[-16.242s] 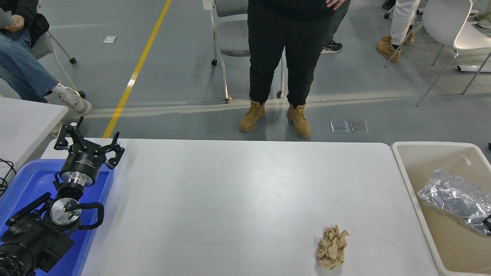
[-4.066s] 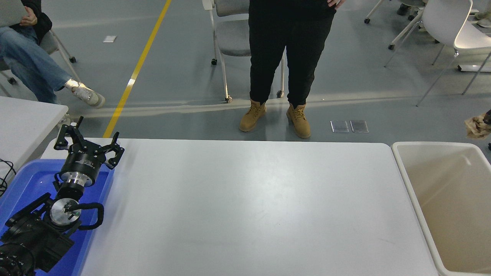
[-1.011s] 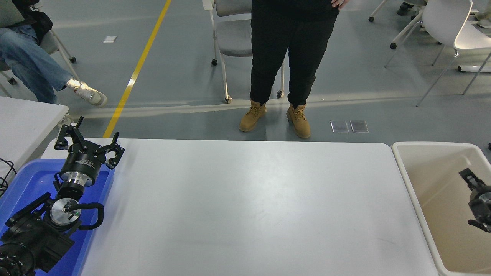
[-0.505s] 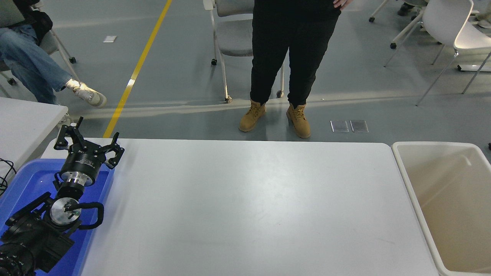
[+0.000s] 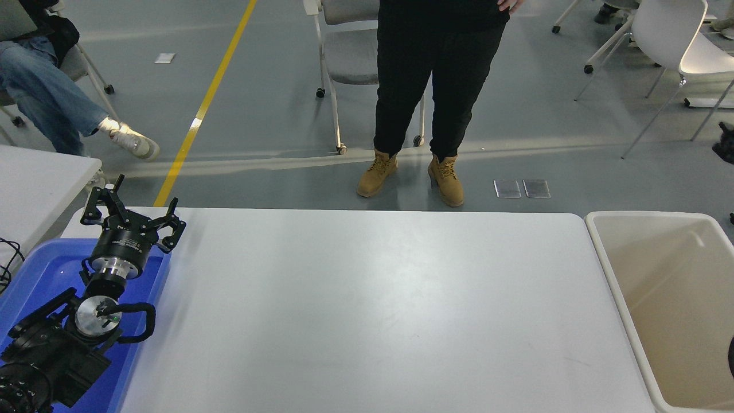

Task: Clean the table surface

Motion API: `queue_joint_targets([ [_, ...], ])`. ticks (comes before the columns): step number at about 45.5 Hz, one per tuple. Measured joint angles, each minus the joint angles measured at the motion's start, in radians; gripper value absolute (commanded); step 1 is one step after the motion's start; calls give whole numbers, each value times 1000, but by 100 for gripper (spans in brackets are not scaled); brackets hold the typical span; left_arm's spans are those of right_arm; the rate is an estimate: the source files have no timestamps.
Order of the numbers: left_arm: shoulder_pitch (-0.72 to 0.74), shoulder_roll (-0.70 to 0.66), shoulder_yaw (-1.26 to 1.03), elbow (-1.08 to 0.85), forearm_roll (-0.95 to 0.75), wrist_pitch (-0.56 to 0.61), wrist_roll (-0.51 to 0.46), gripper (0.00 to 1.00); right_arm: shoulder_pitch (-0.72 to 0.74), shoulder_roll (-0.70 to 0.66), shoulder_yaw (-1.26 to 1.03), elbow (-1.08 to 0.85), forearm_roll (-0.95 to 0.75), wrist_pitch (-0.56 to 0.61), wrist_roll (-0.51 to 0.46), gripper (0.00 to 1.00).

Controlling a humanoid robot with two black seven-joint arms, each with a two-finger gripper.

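Note:
The table surface is a wide matte white top with rounded corners that fills the lower middle of the head view; only faint scuffs show on it. My left gripper is parked at the lower left over a blue tray, open and empty. Of my right arm only two small black parts show at the right edge, one above the floor beyond the tub, one over the tub. I cannot see how that gripper stands.
A beige plastic tub stands against the table's right end. A blue tray lies under the left arm. A smaller white table is at the far left. A person in tan boots stands behind the table; chairs are beyond.
The crumpled brown paper on the table 16 s ago is gone. My right gripper, out of view a moment ago, is rising; two black parts of the arm now show at the right edge.

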Motion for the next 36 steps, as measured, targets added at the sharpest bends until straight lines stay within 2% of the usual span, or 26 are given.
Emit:
queue_joint_targets([
  [26, 0, 0, 0, 0, 0, 0, 0, 100, -49, 130, 116, 90, -6, -4, 9, 99],
  [36, 0, 0, 0, 0, 0, 0, 0, 100, -130, 185, 123, 112, -6, 7, 78, 99],
])
